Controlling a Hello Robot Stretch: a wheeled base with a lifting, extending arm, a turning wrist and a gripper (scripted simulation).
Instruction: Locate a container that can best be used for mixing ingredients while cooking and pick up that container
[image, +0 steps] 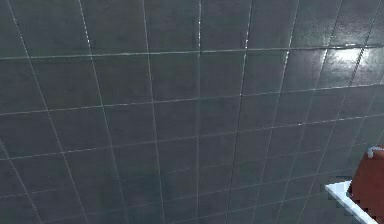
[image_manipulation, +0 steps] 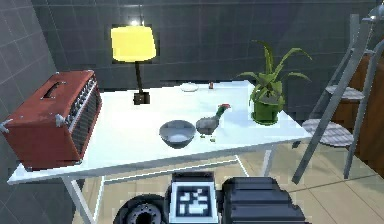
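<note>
Grey and shallow, the bowl (image_manipulation: 178, 131) sits near the middle of a white table (image_manipulation: 120, 140), just beside a small grey-and-red bird figure (image_manipulation: 210, 122). A red case (image_manipulation: 52, 118) fills the table's left end, a yellow lamp (image_manipulation: 133, 50) stands behind, and a potted plant (image_manipulation: 268, 92) is at the right. The robot stands side-on to the table, probably so its arm can reach straight out to the bowl, while its front faces a dark tiled wall (image: 180, 100). The claw (image_manipulation: 143, 212) lies low at the arm side view's bottom edge, short of the table; whether it grips anything cannot be told.
</note>
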